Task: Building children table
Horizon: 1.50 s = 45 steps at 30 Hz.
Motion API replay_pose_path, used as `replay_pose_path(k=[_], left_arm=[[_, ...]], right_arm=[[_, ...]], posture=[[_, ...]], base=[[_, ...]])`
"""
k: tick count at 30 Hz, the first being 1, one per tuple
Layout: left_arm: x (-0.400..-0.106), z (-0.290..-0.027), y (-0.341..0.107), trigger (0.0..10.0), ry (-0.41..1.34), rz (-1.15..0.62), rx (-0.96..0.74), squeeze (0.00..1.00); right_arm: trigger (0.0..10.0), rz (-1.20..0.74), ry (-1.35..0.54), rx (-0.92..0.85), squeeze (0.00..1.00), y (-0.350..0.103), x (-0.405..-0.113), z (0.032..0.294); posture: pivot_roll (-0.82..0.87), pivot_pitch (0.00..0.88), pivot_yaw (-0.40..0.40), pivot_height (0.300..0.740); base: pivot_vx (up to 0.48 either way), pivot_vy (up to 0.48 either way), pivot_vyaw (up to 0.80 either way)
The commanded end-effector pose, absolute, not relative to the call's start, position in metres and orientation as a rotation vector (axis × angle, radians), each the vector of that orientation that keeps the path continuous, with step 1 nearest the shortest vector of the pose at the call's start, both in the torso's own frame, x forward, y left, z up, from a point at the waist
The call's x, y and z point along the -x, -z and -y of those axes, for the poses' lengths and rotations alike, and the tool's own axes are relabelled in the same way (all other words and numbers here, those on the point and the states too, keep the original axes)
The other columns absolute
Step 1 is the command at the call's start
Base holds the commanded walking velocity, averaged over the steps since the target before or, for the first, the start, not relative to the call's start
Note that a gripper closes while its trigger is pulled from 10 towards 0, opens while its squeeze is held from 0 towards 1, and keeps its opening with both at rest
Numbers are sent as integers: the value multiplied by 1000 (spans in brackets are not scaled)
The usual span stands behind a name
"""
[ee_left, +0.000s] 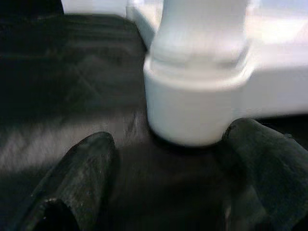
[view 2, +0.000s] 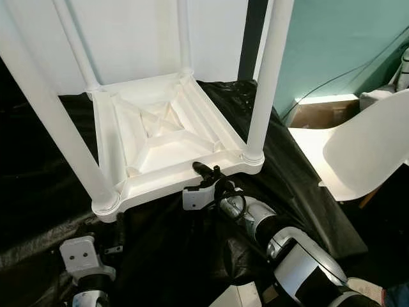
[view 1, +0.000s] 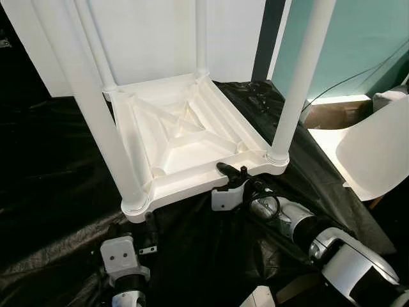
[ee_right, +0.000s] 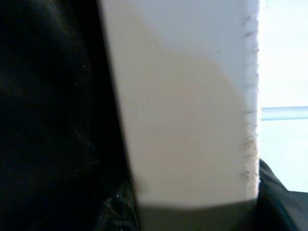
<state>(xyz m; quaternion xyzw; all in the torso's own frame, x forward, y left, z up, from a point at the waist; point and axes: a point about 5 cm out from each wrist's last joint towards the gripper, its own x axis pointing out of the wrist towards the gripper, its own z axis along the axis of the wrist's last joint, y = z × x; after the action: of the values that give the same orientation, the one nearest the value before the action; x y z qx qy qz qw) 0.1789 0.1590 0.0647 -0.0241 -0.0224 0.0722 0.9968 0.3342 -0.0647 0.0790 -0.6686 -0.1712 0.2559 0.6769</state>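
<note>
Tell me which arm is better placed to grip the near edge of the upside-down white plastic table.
Probably the right. The right pincer already lies against the near rim of the upside-down white plastic table, beside its near right leg. The left pincer sits lower, just short of the near left leg socket.

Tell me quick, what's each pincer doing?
Left pincer: open, fingers either side of the table leg's base.
Right pincer: at the tabletop's edge; cannot tell.

Silver jointed right arm (view 1: 345, 252) — black cable looped, seemingly — grey screwed left wrist block (view 1: 120, 254).
</note>
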Motion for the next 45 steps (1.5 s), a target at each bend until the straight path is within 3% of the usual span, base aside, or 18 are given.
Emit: replay_pose_path(k=[1,4,5,6,7,8,9,10,32,38,45], left_arm=[[-176,-160,-54,10000,-136,-9,43,0],[-186,-160,-44,10000,-113,-47,46,0],[-190,-159,-42,10000,-107,-41,46,0],[-195,-158,-43,10000,-103,-30,45,0],[-195,-158,-43,10000,-103,-30,45,0],[-198,-158,-44,10000,-102,-18,46,0],[-198,-158,-44,10000,-102,-18,46,0],[-203,-157,-46,10000,-88,6,37,0],[-203,-160,-43,10000,-81,37,5,0],[-194,-161,-47,10000,-17,44,72,0],[-176,-183,-52,10000,-86,70,52,0]], right_arm=[[0,400,-483,1503,0,-85,-338,72],[0,431,-437,1517,8,-84,-337,73],[1451,443,-416,1531,8,-84,-337,74],[6510,467,-394,1558,0,-85,-337,75],[6510,467,-394,1558,0,-85,-337,75],[9294,488,-379,1582,0,-86,-338,75],[9294,488,-379,1582,0,-86,-338,75],[10000,508,-352,1606,0,-86,-338,77],[10000,476,-251,1526,0,-90,-342,82],[10000,422,-219,1483,0,-95,-348,86],[10000,413,-200,1471,0,-101,-353,87]], posture=[[19,0,2,740],[9,0,14,740],[9,0,14,740],[5,0,20,740],[5,0,20,740],[3,0,22,740],[3,0,22,740],[0,0,24,740],[11,0,17,740],[7,0,20,740],[10,0,19,740]], base=[[0,0,0],[0,0,0],[0,0,0],[0,0,0],[0,0,0],[0,0,0],[0,0,0],[0,0,0],[0,0,0],[0,0,0],[0,0,0]])
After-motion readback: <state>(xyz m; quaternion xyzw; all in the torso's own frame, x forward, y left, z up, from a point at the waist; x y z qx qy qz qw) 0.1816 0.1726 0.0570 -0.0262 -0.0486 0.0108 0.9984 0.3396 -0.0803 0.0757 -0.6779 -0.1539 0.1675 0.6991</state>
